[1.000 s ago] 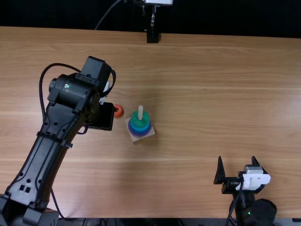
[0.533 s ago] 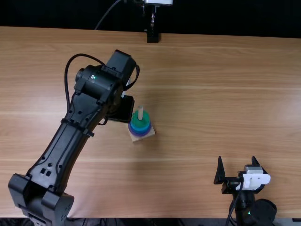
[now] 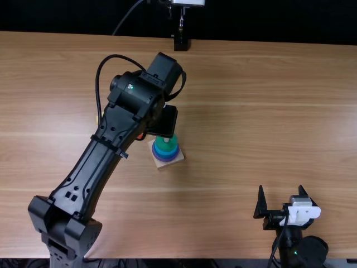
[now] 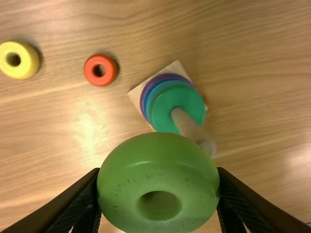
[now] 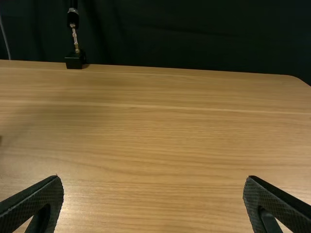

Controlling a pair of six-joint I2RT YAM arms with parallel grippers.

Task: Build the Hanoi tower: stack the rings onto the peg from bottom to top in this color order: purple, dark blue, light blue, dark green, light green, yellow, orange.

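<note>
Left gripper (image 3: 163, 121) — light green ring (image 4: 158, 167), clasped

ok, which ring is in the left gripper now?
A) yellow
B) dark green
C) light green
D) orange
C: the light green ring sits between the left gripper's fingers, while the dark green ring is on the peg and the yellow ring and orange ring lie on the table.

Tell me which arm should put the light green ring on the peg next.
Left, I'd say. The left gripper holds the light green ring near the peg, while the right gripper is open and empty, by the near edge of the table, well away from the peg.
</note>
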